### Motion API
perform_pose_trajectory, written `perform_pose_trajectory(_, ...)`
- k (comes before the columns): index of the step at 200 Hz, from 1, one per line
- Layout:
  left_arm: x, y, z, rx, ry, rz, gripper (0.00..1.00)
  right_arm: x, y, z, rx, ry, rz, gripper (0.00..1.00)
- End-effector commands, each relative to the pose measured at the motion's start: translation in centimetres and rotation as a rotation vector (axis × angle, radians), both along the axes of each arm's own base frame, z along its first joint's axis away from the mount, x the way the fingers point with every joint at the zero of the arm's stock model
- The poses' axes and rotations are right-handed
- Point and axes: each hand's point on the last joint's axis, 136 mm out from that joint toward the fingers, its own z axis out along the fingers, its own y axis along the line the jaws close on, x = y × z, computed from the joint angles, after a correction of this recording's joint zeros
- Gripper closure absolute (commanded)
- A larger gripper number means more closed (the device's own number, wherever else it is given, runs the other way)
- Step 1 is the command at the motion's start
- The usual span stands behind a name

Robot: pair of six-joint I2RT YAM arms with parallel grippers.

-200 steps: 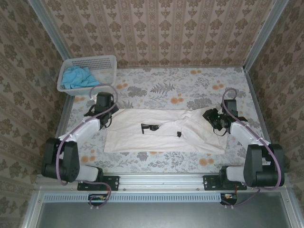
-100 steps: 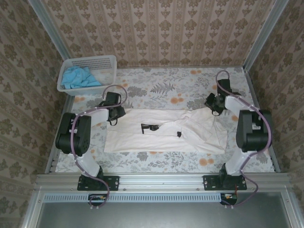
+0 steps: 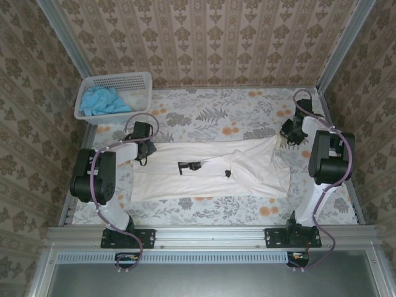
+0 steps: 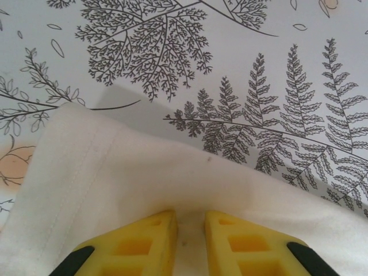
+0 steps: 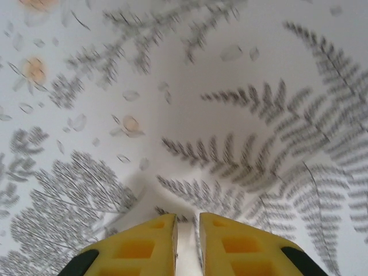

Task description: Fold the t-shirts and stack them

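From above, the cream shirt (image 3: 204, 176) lies mid-table (image 3: 247, 114). My left gripper (image 3: 143, 150) and right gripper (image 3: 286, 140) are part open near its far corners, holding nothing. The blue shirt (image 3: 98, 100) sits in the far-left basket (image 3: 133, 79). Left wrist: my fingers (image 4: 155, 233) are part open over the cloth. Right wrist: no cloth is nipped between my fingers (image 5: 150, 237).

Setting: robot test cell in lab, home-style decor. Evidence: beige damask-patterned wallpaper panels (image 3: 204, 43) on three sides, bare aluminium corner posts (image 3: 62, 37), grey floral printed tablecloth (image 3: 210, 114), aluminium rail (image 3: 210, 234) along near edge carrying bolted black arm-base plates (image 3: 133, 237).
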Motion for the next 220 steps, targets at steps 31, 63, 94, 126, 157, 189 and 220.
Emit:
perform_pose_trajectory(31, -0.4, -0.6, 3.5, 0.020, -0.067, -0.040, 0.57, -0.3, 2.3, 5.4, 0.021, -0.148, 0.031, 0.68)
perform_pose_trajectory(63, -0.5, -3.0, 8.8, 0.102, -0.190, -0.123, 0.44, -3.1, 8.9, 6.8, 0.083, -0.207, 0.167, 0.55)
perform_pose_trajectory(94, -0.7, -9.1, 9.7, 0.003, -0.206, -0.319, 0.46, -5.0, 16.1, 4.2, 0.221, -0.095, 0.381, 0.52)
perform_pose_trajectory(126, -1.8, -16.9, 6.6, -0.141, -0.097, -0.581, 0.52, -5.6, 19.9, 1.6, 0.235, 0.008, 0.536, 0.53)
perform_pose_trajectory(157, -2.3, -19.1, 3.5, -0.158, 0.011, -0.675, 0.54, -5.1, 21.9, 0.9, 0.223, 0.045, 0.620, 0.55)
perform_pose_trajectory(189, -2.3, -18.4, 1.4, -0.108, 0.079, -0.666, 0.54, -5.2, 22.2, 0.3, 0.196, 0.089, 0.645, 0.55)
perform_pose_trajectory(220, -2.4, -17.9, 0.3, -0.078, 0.129, -0.655, 0.54, -5.2, 22.8, -0.1, 0.196, 0.112, 0.675, 0.55)
